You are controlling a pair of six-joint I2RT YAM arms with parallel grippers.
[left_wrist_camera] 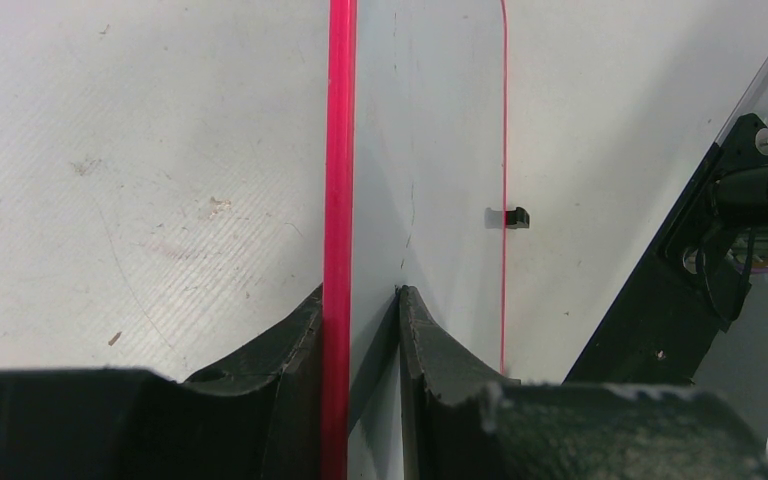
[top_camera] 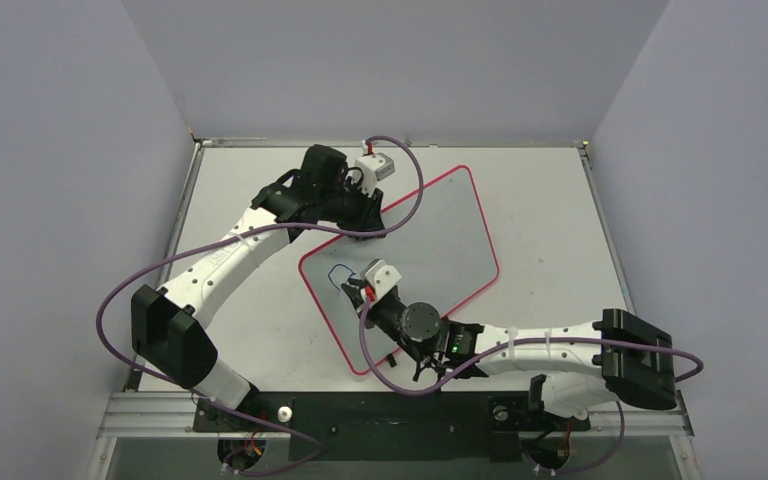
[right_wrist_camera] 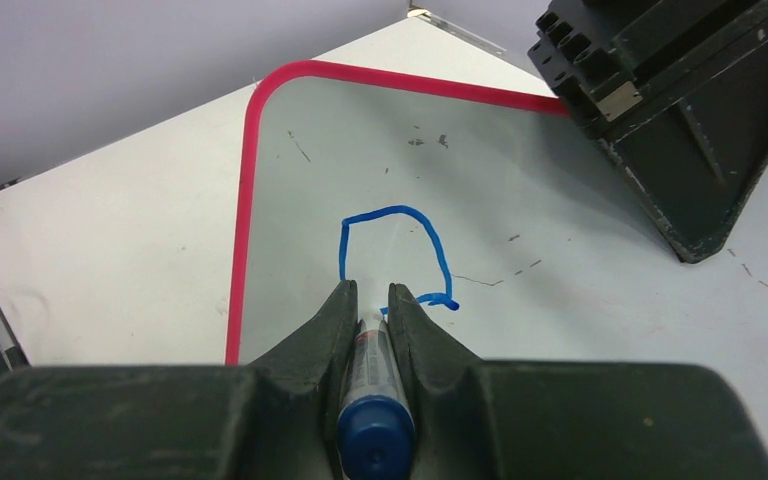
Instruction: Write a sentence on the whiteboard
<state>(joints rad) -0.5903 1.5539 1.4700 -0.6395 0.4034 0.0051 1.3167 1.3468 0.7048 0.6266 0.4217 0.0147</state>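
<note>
— While the sentence (right_wrist_camera: 342, 250) is only one blue loop near a corner of the whiteboard (right_wrist_camera: 520, 190), which lies skewed on the worktop (top_camera: 550, 190), you have most of the writing ahead.
— Agreed. Your right hand (right_wrist_camera: 370, 292) is closed narrowly on the marker (right_wrist_camera: 374, 400), so press lightly and pull smooth strokes. Your left hand (left_wrist_camera: 360, 292) pinches the board's red rim; hold firm so nothing slides.
— What can't you see?
— The marker's tip hides between the fingers, so its contact with the board is a guess.
</note>
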